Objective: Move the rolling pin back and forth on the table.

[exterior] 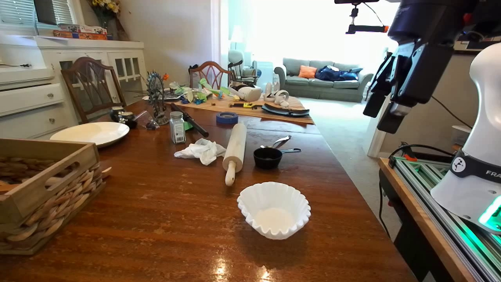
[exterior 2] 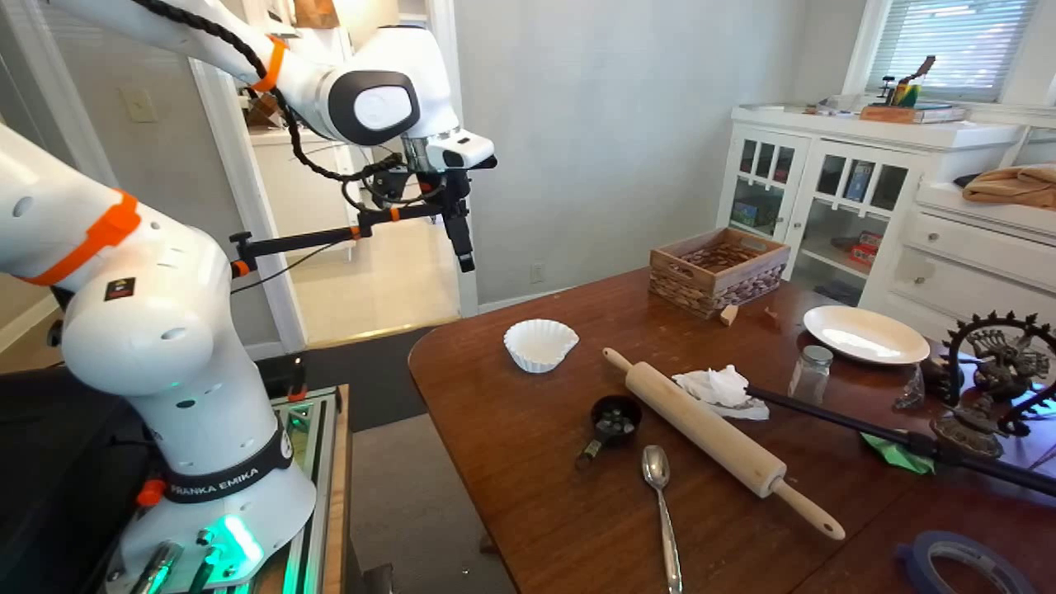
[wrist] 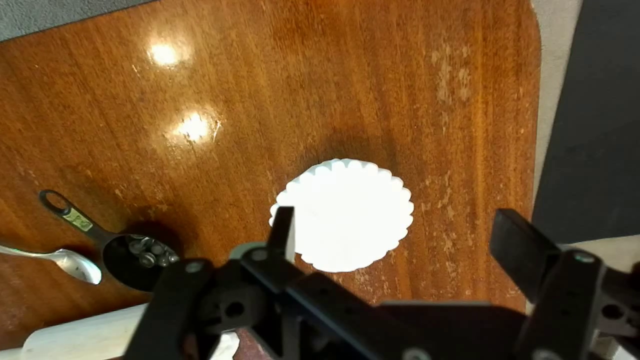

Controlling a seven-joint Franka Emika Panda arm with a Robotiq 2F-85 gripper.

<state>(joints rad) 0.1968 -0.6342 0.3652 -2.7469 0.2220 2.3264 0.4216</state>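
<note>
The black two-fingered tool (wrist: pixel 396 232) is held wide and empty, high near the white fluted bowl (exterior 2: pixel 538 356). Past that bowl the pale wooden rolling pin (exterior 2: pixel 704 426) is laid, its axis roughly lengthwise on the brown wooden desk (exterior: pixel 176 219), flanked by the black measuring cup (exterior: pixel 267 161) and crumpled white tissue (exterior: pixel 204 151).

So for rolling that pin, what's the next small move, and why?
Probably move the open, empty gripper across toward the rolling pin before lowering: in the wrist view the pin shows only at lower left, with a white fluted cup nearer the middle.
</note>
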